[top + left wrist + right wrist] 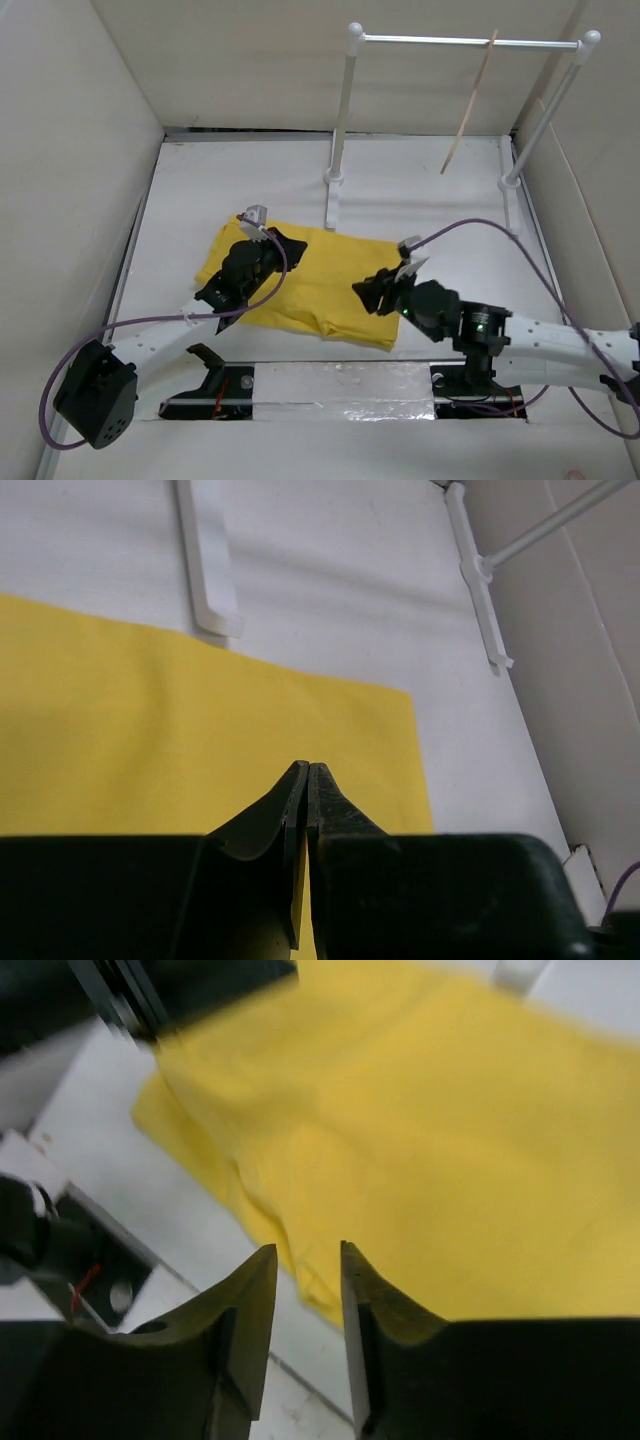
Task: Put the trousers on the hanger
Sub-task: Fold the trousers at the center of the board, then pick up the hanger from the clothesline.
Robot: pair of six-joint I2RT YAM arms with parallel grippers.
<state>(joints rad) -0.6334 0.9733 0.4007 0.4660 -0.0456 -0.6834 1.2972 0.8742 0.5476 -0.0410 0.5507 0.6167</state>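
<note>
The bright yellow trousers (325, 290) lie folded flat on the white table; they also show in the left wrist view (150, 730) and the right wrist view (430, 1130). My left gripper (293, 246) is shut with nothing between its fingers and hovers over the left part of the cloth (308, 767). My right gripper (359, 290) is open a little and empty, over the cloth's right part. The pale wooden hanger (470, 105) hangs edge-on from the white rail at the back right, far from both grippers.
The white rail (470, 42) stands on two posts at the back; its flat feet (205, 580) rest on the table just beyond the trousers. White walls (70, 180) close in the left, right and back. Black arm mounts and taped plates (330, 385) line the near edge.
</note>
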